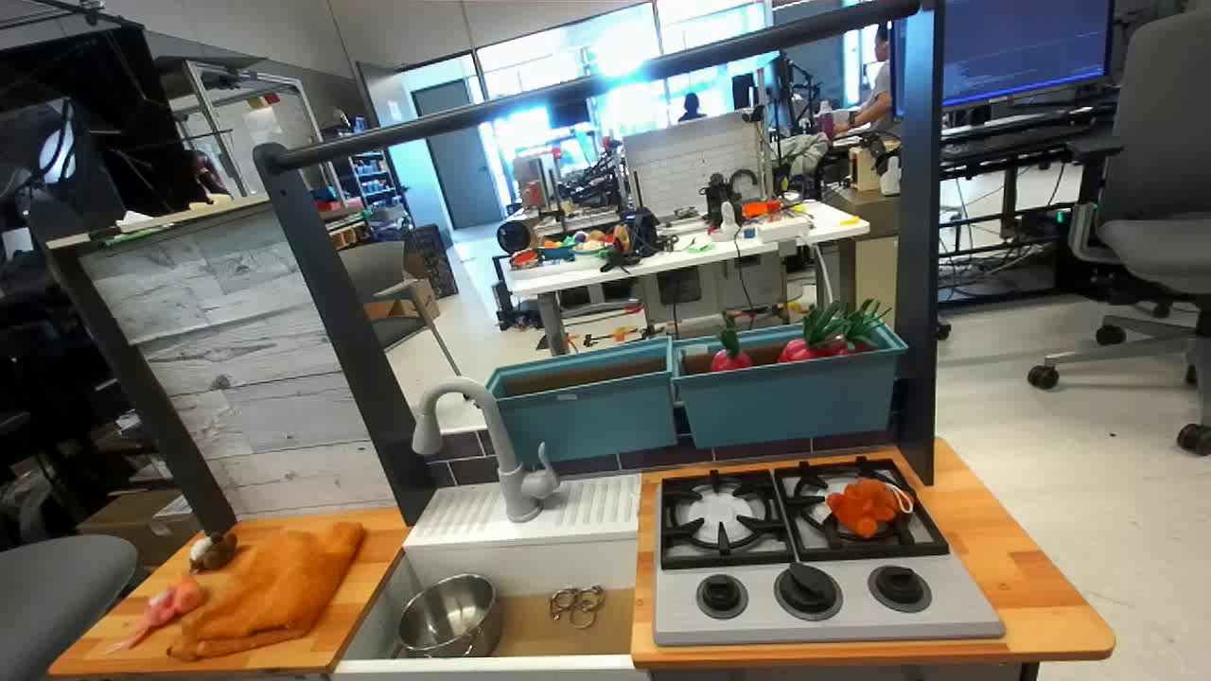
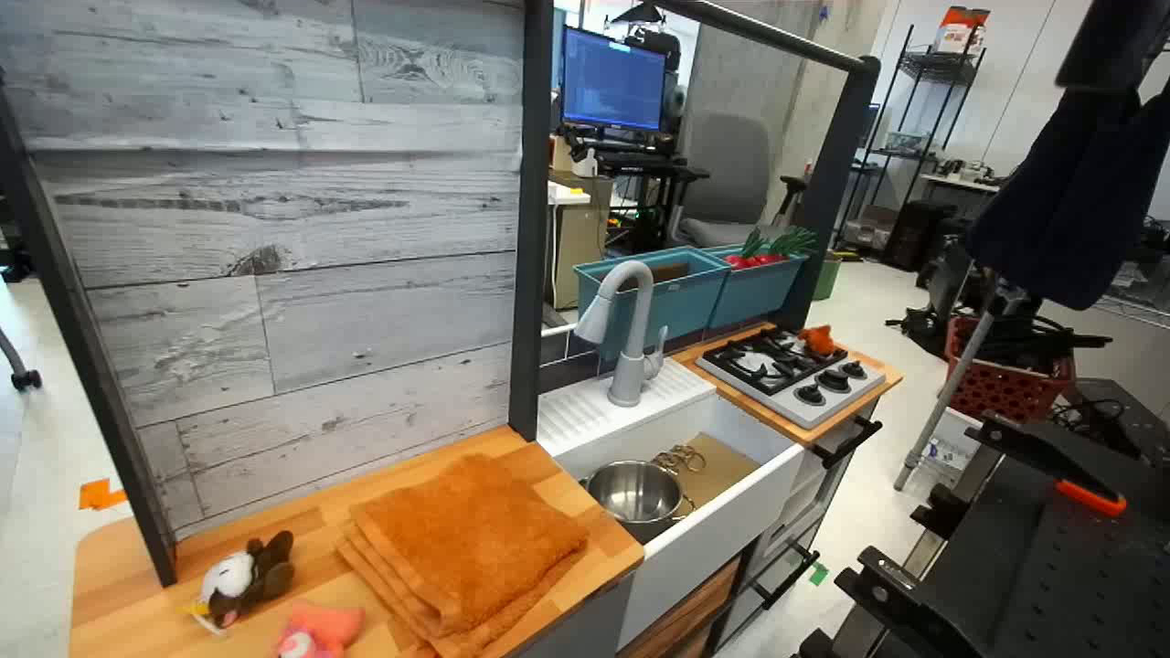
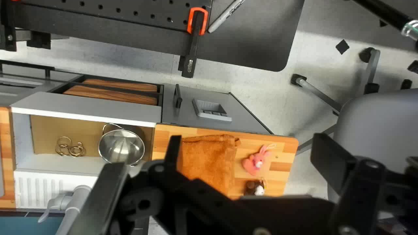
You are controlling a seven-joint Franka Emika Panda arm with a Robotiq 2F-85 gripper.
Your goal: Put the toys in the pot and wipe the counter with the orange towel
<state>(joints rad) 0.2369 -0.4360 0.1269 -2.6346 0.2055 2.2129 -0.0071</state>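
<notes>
1. Pot [image 1: 449, 615] is set in the sink [image 2: 704, 559].
2. Folded towel [image 2: 466, 548] and two toys [image 3: 253, 164] are laid on the counter [image 2: 302, 527].
3. An orange toy [image 1: 863, 508] is placed on the stove [image 1: 760, 610].
4. Gripper [image 3: 247, 145] is spread wide, nothing held.
</notes>
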